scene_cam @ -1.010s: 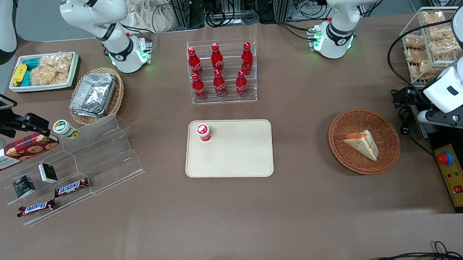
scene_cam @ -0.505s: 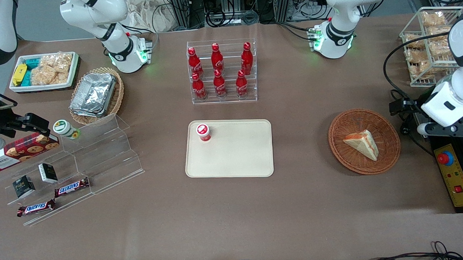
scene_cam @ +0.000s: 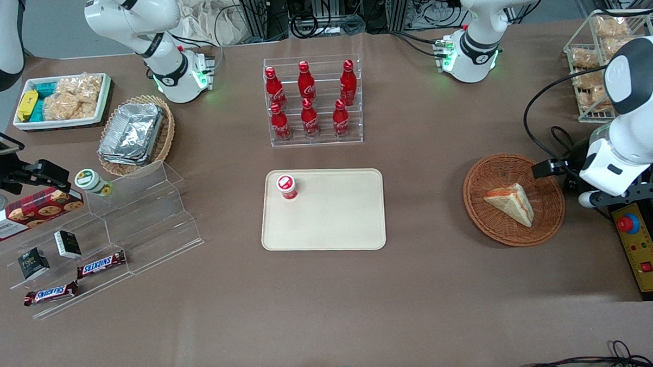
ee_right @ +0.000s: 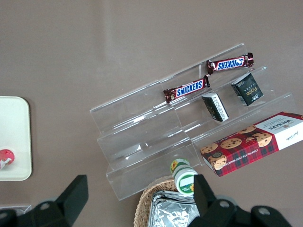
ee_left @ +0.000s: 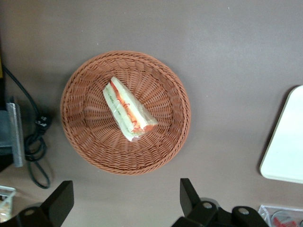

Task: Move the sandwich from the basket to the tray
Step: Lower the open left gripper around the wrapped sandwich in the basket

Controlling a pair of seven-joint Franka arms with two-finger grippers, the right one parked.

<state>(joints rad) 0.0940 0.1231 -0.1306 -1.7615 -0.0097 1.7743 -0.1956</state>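
Note:
The sandwich (scene_cam: 512,201), a pale bread wedge with red-orange and green filling, lies in the round reddish-brown wicker basket (scene_cam: 479,211) toward the working arm's end of the table. The left wrist view looks straight down on the sandwich (ee_left: 128,109) in the basket (ee_left: 80,146). My gripper (ee_left: 125,202) hangs open high above the table just outside the basket's rim, its black fingers (ee_left: 188,193) wide apart with nothing between them. In the front view its wrist (scene_cam: 603,168) is beside the basket. The beige tray (scene_cam: 333,226) sits mid-table, and its corner (ee_left: 289,146) shows in the left wrist view.
A red-capped bottle (scene_cam: 287,186) stands on a corner of the tray. A clear rack of red bottles (scene_cam: 313,102) is farther from the front camera. A wire rack of snacks (scene_cam: 599,60), a control box (scene_cam: 641,246) and cables (ee_left: 35,142) flank the basket.
The working arm has moved mainly downward beside the basket. Sandwich, basket and tray have not moved.

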